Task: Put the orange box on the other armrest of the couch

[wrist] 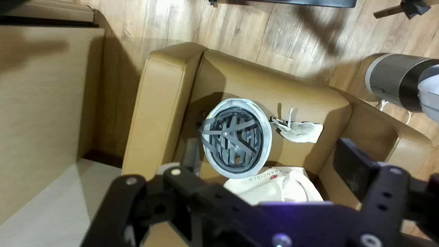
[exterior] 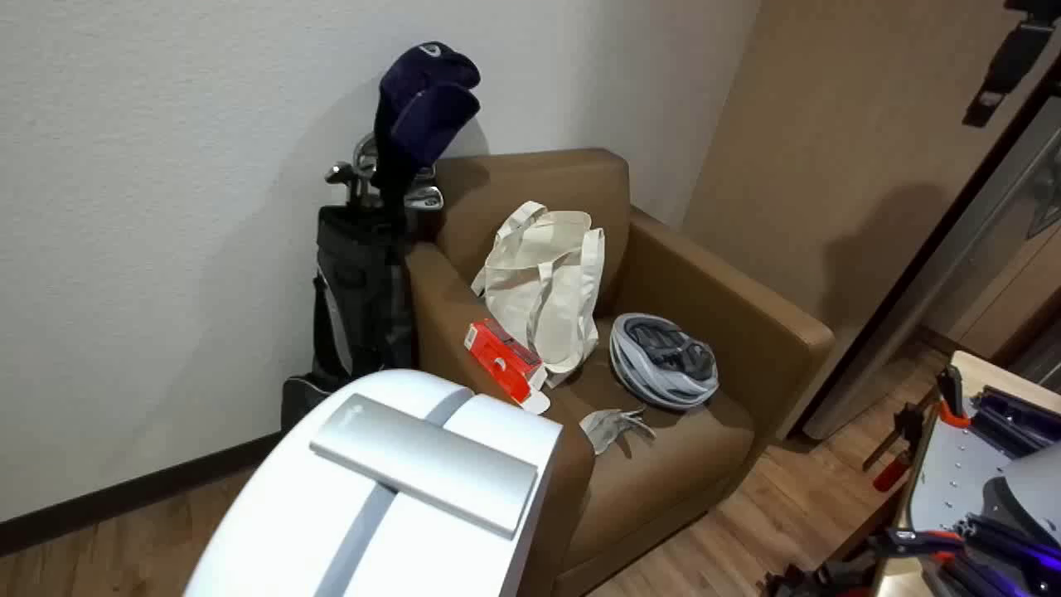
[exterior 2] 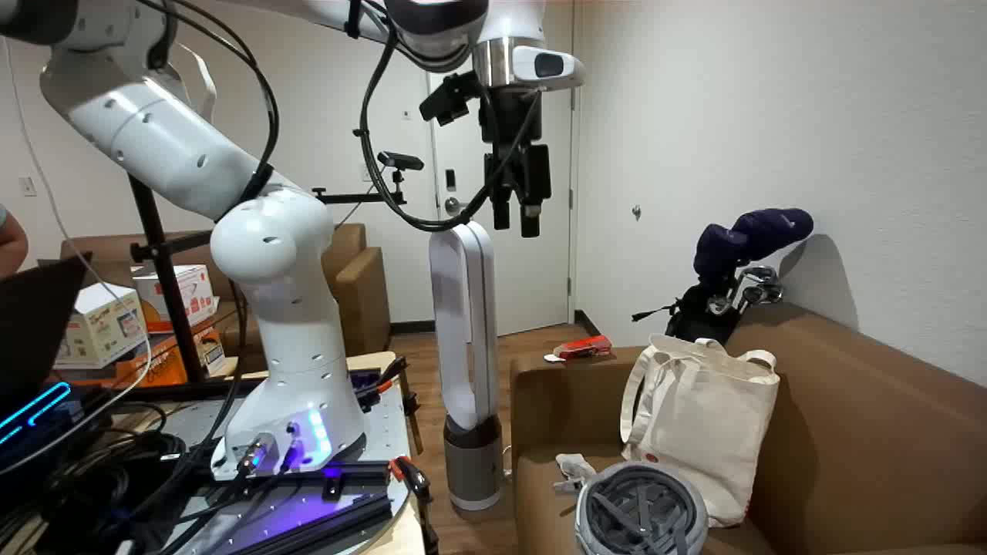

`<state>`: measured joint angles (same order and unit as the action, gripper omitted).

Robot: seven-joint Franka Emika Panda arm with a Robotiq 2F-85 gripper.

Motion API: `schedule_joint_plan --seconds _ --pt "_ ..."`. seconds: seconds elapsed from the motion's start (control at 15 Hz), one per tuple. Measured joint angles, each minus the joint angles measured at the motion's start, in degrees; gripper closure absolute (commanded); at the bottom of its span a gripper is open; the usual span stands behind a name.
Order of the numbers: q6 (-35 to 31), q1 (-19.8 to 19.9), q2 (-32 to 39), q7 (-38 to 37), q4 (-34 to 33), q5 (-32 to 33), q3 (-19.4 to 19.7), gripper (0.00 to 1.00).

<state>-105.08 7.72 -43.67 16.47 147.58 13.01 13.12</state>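
The orange box (exterior: 507,362), red-orange with white markings and an open flap, lies on the near armrest (exterior: 448,311) beside the cream bag. It also shows in an exterior view (exterior 2: 584,348) on that armrest's top; it is not visible in the wrist view. The couch (exterior: 663,464) is tan-brown. Its other armrest (exterior: 729,282) has a bare flat top and also shows in the wrist view (wrist: 157,109). My gripper (exterior 2: 517,220) hangs pointing down, high above and apart from the couch. In the wrist view its fingers (wrist: 272,161) are wide apart with nothing between them.
A cream cloth bag (exterior: 539,282), a grey helmet (exterior: 663,365) and a glove (exterior: 613,427) lie on the seat. A golf bag (exterior: 365,290) stands behind the box's armrest. A white tower fan (exterior 2: 466,331) stands beside that armrest. A wooden panel (wrist: 44,113) stands near the other armrest.
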Motion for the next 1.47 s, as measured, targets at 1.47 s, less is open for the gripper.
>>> schedule_joint_plan --seconds 1.47 --pt "-24.8 -13.0 19.4 2.8 -3.4 -2.7 -3.6 0.00"
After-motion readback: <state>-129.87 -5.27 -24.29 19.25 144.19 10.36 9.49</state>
